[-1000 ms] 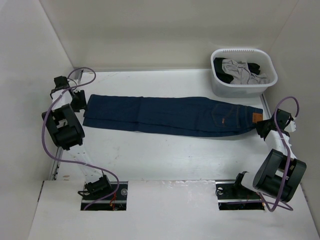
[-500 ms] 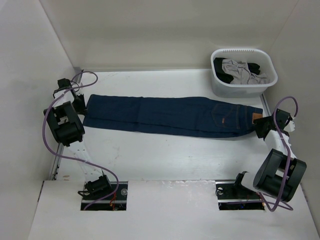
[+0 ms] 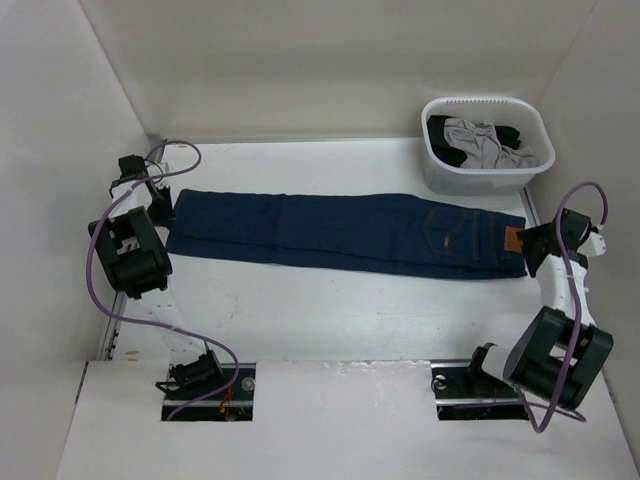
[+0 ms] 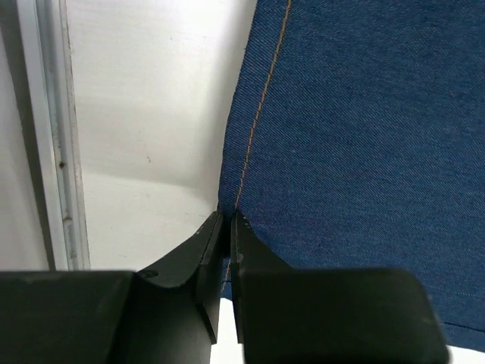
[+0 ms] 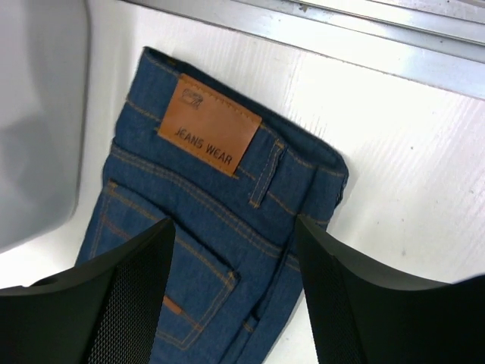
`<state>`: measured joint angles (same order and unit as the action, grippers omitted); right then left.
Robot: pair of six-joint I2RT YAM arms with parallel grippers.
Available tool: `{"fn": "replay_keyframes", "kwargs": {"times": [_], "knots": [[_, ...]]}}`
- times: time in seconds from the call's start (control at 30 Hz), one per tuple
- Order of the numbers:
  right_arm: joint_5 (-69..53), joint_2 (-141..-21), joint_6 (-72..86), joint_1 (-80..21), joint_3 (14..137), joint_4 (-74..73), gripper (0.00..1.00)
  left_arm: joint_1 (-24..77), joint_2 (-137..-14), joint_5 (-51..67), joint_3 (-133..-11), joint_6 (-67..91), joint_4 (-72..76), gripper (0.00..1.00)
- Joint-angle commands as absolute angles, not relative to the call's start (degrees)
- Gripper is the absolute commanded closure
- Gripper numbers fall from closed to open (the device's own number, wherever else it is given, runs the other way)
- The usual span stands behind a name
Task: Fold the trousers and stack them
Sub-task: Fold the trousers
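White table [image 3: 330, 310], trousers [image 3: 340, 232]: hem [image 4: 236, 152] in closed left pincer [image 4: 226, 226], waistband [image 5: 299, 163] under gaping right pincer [image 5: 233, 227]

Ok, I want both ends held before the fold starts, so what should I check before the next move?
1. Hem held: ok, the left claw is shut on the jeans at their edge.
2. All layers in that pinch: cannot tell.
3. Waist end held: not ok, the right claw is open over it, below the patch.
4. Cloth lying flat and straight on the table: ok.
5. Room at the waist end: ok, the basket stands apart from the cloth.
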<state>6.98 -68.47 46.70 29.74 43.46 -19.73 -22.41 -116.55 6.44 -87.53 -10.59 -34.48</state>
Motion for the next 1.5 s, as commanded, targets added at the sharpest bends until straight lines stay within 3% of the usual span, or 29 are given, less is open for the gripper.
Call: {"fn": "replay_keyframes", "kwargs": {"times": [0.0,0.3,0.63,0.7,0.8,0.87,1.47], "knots": [[8.7,-73.5,46.6,29.7,46.0,-21.3,0.31,-22.0,-112.3,5.6,-86.5,-11.3,-32.1,1.00],[7.8,-85.9,49.9,27.4,51.0,-19.4,0.39,-22.1,-110.4,5.5,-85.9,-11.2,-32.3,1.00],[10.0,-89.0,51.2,25.6,51.0,-18.0,0.47,-22.3,-109.8,5.2,-86.0,-11.4,-32.8,1.00],[9.9,-89.2,51.2,25.5,51.2,-18.1,0.59,-22.4,-109.5,5.2,-86.0,-11.4,-32.9,1.00],[9.6,-88.8,51.2,26.1,51.0,-18.3,0.92,-22.4,-109.2,5.2,-86.0,-11.7,-33.0,1.00],[9.4,-87.7,51.4,26.1,50.5,-18.3,1.00,-22.5,-109.2,5.2,-86.1,-12.0,-33.0,1.00],[6.9,-72.7,49.7,28.7,52.9,-22.0,1.00,-23.9,-105.9,4.5,-94.5,-18.7,-37.8,1.00]]}}
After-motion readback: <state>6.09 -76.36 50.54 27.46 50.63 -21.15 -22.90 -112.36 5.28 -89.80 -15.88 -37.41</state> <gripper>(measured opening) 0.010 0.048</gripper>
